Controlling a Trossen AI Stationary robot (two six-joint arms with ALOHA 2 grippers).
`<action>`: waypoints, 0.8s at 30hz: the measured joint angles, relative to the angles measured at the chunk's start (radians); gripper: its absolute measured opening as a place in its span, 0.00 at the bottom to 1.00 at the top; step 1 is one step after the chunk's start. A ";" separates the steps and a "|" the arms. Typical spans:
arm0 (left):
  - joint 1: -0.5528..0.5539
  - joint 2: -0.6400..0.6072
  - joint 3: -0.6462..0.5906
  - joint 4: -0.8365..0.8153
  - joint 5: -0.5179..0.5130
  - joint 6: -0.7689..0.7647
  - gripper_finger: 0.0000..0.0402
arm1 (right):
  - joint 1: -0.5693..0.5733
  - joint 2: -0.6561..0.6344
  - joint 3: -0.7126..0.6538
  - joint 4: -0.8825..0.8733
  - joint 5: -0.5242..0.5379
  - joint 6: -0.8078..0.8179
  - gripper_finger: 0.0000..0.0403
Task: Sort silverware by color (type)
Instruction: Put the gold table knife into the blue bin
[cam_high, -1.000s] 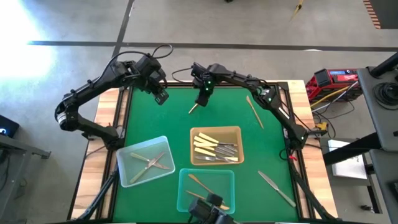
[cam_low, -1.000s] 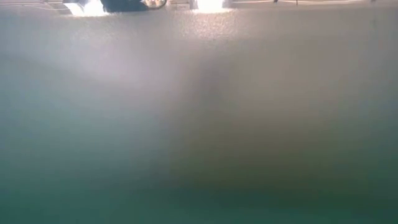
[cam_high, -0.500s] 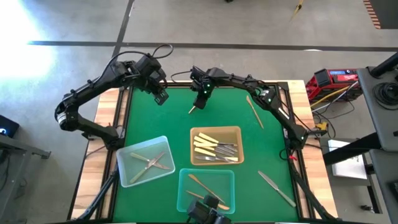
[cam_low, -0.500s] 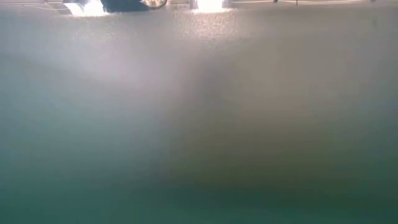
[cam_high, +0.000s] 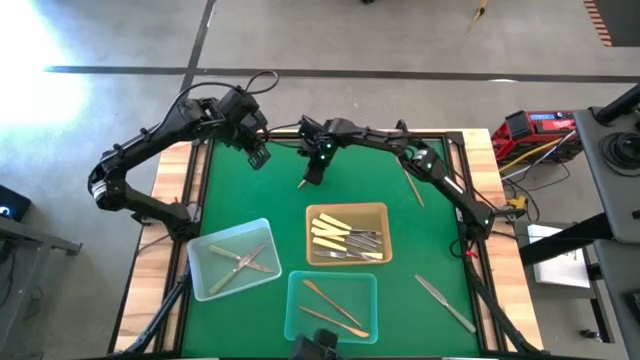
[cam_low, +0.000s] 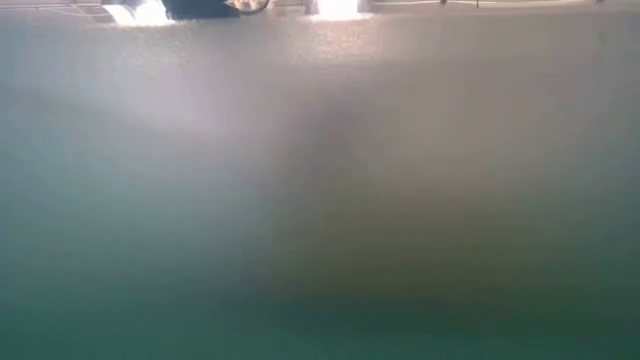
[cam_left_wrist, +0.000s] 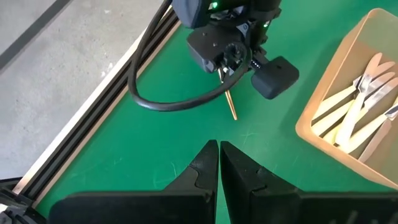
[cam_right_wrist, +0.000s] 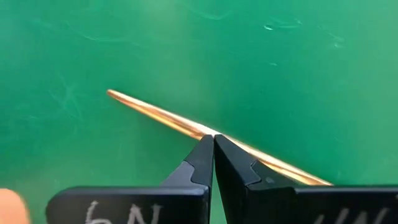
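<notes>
Right arm reaches from the table's right side across the far edge toward the centre, elbow bent near the far right corner, wrist pitched down. Right gripper (cam_high: 312, 174) sits low over the far centre of the table, fingers (cam_right_wrist: 202, 163) pinched together with no gap visible between the tips. Seen from the left wrist camera, the right gripper (cam_left_wrist: 227, 79) points down at the surface, cable looped off its wrist. Left arm is folded at the far left corner, forearm angled inward. Left gripper (cam_high: 258, 155) hangs above the table near the right one, fingers (cam_left_wrist: 202, 169) pressed together, nothing between them.
</notes>
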 joint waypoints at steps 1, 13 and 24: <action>0.000 0.000 0.000 0.000 0.000 0.001 0.00 | 0.001 0.002 0.008 -0.001 -0.027 0.009 0.02; 0.005 0.000 0.000 0.000 0.001 0.015 0.00 | 0.008 0.009 0.122 0.001 -0.306 0.064 0.02; 0.009 0.000 -0.047 0.090 0.074 0.082 0.00 | -0.094 -0.132 0.136 -0.170 -0.025 0.030 0.02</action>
